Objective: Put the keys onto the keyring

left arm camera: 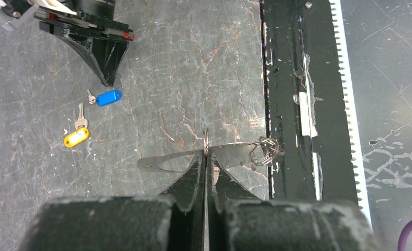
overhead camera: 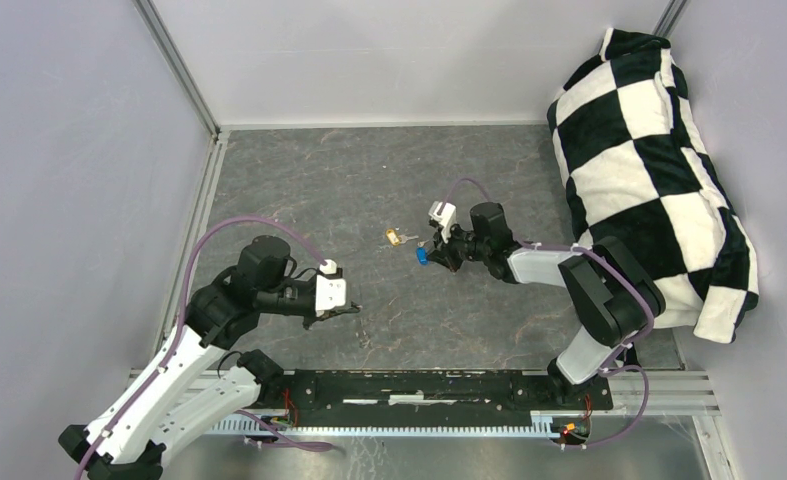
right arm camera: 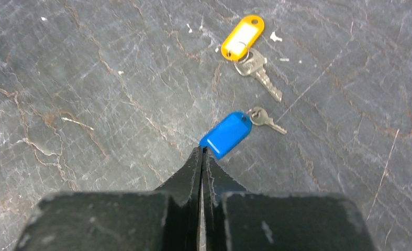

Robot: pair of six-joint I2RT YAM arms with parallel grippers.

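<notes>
right wrist view: right hand (right arm camera: 201, 152) pressed together, tips at the near corner of the blue key (right arm camera: 225, 135), possibly nipping it to lift. left hand (left arm camera: 206, 155) pinches the keyring (left arm camera: 147, 163), ready for threading.

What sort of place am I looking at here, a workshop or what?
Probably a robotics lab test cell: plain grey walls on aluminium framing enclose a marbled tabletop, with a left arm and a right arm bolted to a black rail.
</notes>
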